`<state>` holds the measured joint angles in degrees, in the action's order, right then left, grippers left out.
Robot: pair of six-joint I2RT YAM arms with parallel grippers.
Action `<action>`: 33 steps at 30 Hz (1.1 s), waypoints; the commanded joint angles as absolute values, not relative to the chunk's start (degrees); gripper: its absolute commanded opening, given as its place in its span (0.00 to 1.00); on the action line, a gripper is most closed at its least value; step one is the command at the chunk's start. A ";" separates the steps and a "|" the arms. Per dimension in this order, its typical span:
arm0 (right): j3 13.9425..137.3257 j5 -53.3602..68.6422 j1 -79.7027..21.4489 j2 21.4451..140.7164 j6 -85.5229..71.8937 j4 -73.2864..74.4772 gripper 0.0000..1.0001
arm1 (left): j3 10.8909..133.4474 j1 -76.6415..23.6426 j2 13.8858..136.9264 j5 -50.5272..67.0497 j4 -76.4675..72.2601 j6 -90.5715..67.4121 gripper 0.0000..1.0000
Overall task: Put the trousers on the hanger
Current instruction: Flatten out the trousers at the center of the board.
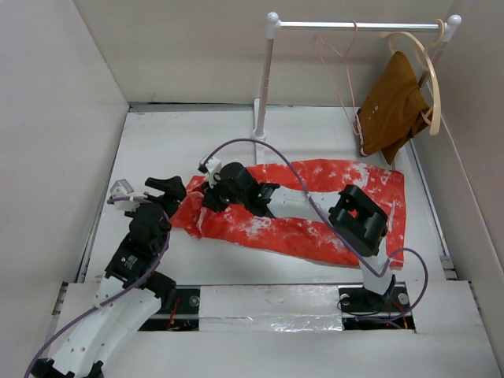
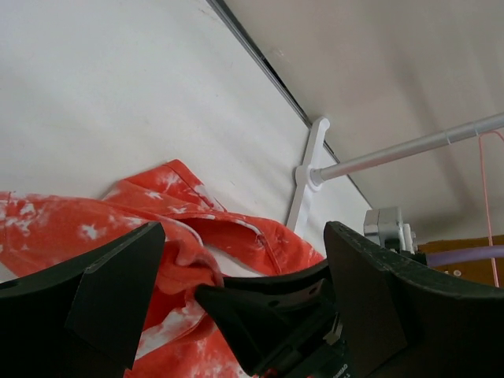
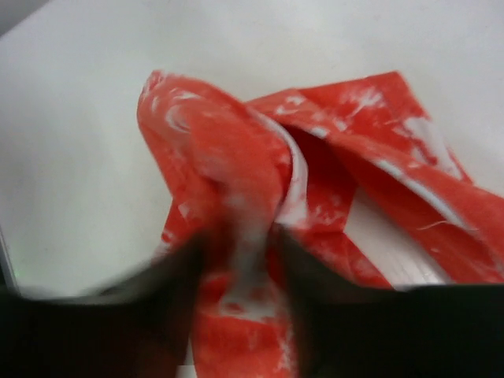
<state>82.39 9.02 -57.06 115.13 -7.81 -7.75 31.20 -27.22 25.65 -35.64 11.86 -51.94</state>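
The red-orange trousers [image 1: 315,236] lie spread across the table, leg ends to the left. My right gripper [image 1: 206,197] reaches over them and is shut on a raised fold of a leg end [image 3: 236,142]; the fingers [image 3: 315,268] show blurred in the right wrist view. My left gripper [image 1: 175,197] is open just left of that fold, its jaws wide apart around the cloth [image 2: 181,197] and the right gripper's finger [image 2: 260,307], closed on nothing. The pink wire hanger [image 1: 340,71] hangs from the rail at the back right, also in the left wrist view [image 2: 484,205].
A white clothes rail [image 1: 354,25] on a post [image 1: 264,79] stands at the back. A brown garment [image 1: 392,102] on a pale wooden hanger [image 1: 429,71] hangs beside the pink one. Walls close in the table on three sides.
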 commanded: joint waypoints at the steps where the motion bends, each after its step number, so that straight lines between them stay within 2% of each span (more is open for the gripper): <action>1: 82.10 6.69 -58.10 111.72 -7.47 -9.40 0.17 | 31.82 -26.89 27.24 -34.37 10.99 -51.24 0.80; 3: 75.52 3.62 -57.31 108.30 -7.47 -9.67 0.00 | 31.29 -26.89 29.61 -32.88 9.59 -49.67 0.79; 11: 44.94 1.76 -55.46 81.17 -10.54 -7.12 0.00 | 29.09 -24.88 40.86 -26.90 1.94 -49.31 0.78; 13: 36.88 1.93 -56.68 76.84 -12.90 -7.56 0.00 | 27.60 -23.39 42.09 -25.50 1.76 -49.57 0.81; 17: 29.82 2.72 -58.09 71.11 -16.69 -5.54 0.00 | 23.74 -22.24 42.28 -25.75 2.63 -50.36 0.83; 24: 26.54 -4.91 -59.50 64.08 -20.66 -2.46 0.00 | 14.70 -22.24 38.15 -26.54 8.69 -59.93 0.78; 25: 26.80 -6.31 -59.50 63.03 -20.48 -1.94 0.00 | 13.63 -22.24 37.54 -26.63 9.31 -62.29 0.72; 28: 28.30 -7.47 -59.50 61.71 -19.60 -2.01 0.00 | 12.31 -22.24 35.69 -25.93 10.36 -63.19 0.68; 33: 29.88 -8.44 -59.50 60.21 -19.07 -1.93 0.00 | 13.01 -22.24 39.80 -25.84 8.97 -63.28 0.66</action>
<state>26.89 -5.78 -59.00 61.84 -19.27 -0.91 12.34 -22.41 37.74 -25.45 9.89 -61.41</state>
